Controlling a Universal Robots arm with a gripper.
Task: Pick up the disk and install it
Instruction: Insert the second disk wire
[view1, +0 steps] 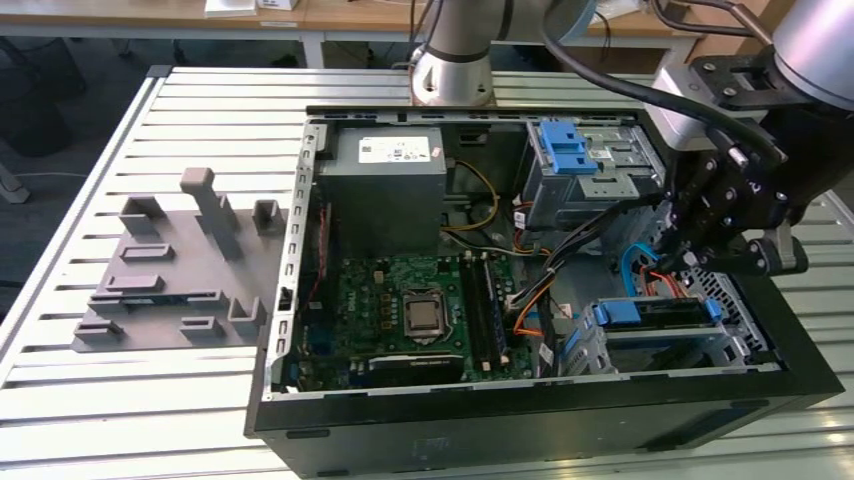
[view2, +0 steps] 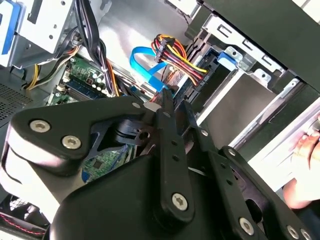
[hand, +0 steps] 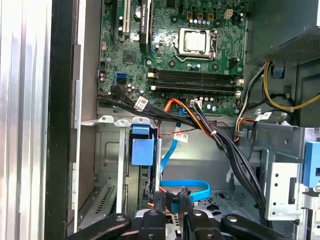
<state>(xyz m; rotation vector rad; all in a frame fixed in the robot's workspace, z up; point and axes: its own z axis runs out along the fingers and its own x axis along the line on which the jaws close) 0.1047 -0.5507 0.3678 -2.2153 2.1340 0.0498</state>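
above installed disk (view1: 650, 312), gripper (hand: 171, 201) nearly closed

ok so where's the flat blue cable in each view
Exterior view: the flat blue cable curves inside the case at the exterior view's right, beside the gripper.
Second wrist view: the cable loops beside the red-and-yellow wire bundle.
First wrist view: the cable loops on the case floor.
Shared landmark: the green motherboard.

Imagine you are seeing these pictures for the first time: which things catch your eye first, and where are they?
The open computer case dominates the slatted table, its green motherboard lying flat inside. At the exterior view's right the black claw reaches down into the case, above a drive bay with a blue bracket. A bright blue ribbon cable curls nearby.
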